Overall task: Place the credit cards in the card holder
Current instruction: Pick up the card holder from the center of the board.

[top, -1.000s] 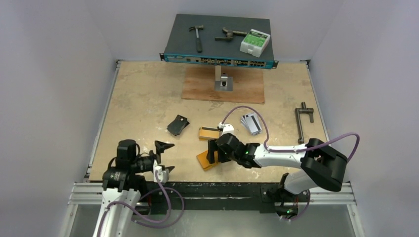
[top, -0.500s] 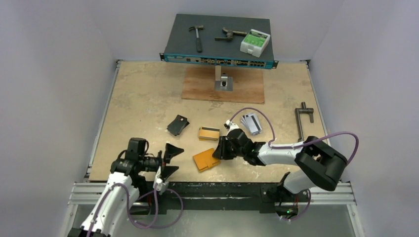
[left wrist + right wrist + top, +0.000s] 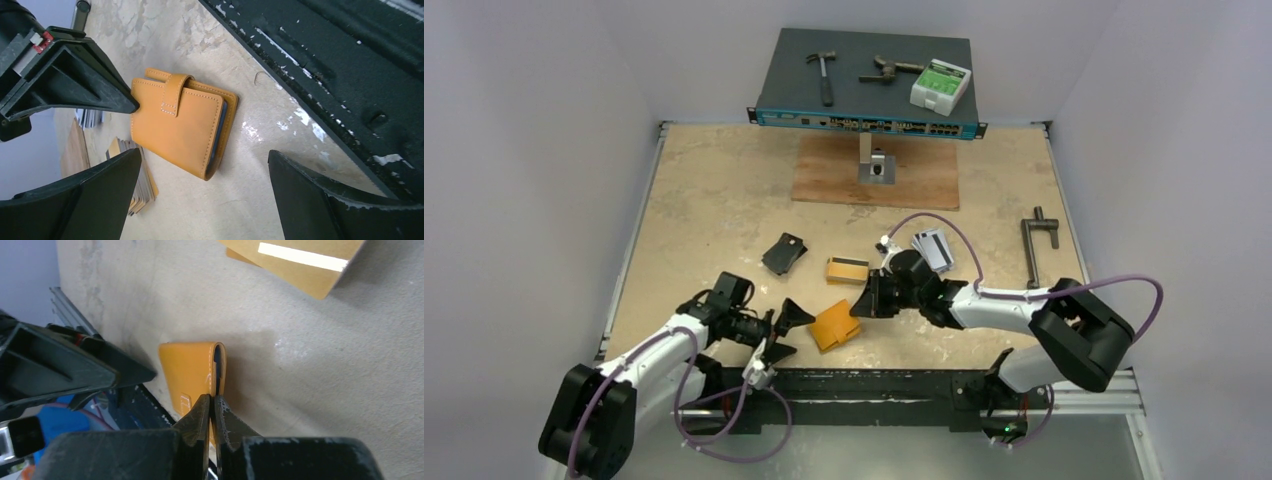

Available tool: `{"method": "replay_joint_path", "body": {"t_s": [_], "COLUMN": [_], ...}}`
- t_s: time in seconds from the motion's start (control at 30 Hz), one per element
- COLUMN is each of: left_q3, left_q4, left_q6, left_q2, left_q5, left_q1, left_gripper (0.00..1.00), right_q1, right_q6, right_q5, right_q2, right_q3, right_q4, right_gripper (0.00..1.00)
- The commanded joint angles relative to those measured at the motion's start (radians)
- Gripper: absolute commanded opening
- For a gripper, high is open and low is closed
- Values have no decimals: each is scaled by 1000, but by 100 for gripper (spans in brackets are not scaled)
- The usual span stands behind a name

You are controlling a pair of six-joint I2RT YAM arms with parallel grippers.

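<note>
While the right claw (image 3: 857,308) is shut, tips touching the far corner of the wallet (image 3: 835,324), the wide-open left claw (image 3: 796,331) sits just left of it, gap facing the wallet.

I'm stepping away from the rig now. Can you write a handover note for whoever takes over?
Left gripper: open, facing the card holder.
Right gripper: shut, tips at the holder's edge; whether they pinch its cover is unclear.
Card holder: closed, tab fastened, near the table front.
Credit cards: yellow-orange stack and silver-grey cards lie beyond it.
Done: nothing visible.
Left: open holder, insert cards.
</note>
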Motion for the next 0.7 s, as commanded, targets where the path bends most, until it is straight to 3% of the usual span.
{"method": "replay_joint_path", "body": {"t_s": [0.0, 0.13, 0.23, 0.3, 0.37, 0.53, 0.6, 0.67], "left_q3": [-45, -118, -126, -93, 9, 249, 306, 349], "left_q4": [233, 511, 528, 528, 379, -220, -302, -214], "left_q6": [161, 60, 83, -96, -322, -496, -638, -976], "left_q2": [30, 72, 85, 34, -65, -224, -256, -256], "left_q5": [44, 69, 68, 65, 27, -2, 11, -21], "left_q1": [-29, -51, -55, -54, -58, -60, -69, -87], "left_gripper": [100, 100, 100, 100, 100, 100, 100, 100], "right_q1": [-29, -50, -50, -50, -42, 3, 51, 129], "right_q6": [47, 57, 23, -28, -94, -269, -329, -396], "right_q5": [-101, -166, -176, -143, -98, 80, 151, 251], "right_q2": [-52, -31, -42, -77, -129, -277, -306, -303], "right_q3": [27, 45, 68, 86, 102, 166, 191, 238], "right_q4": [10, 10, -3, -38, -80, -246, -288, -330], "right_gripper": [0, 0, 0, 0, 0, 0, 0, 0]}}
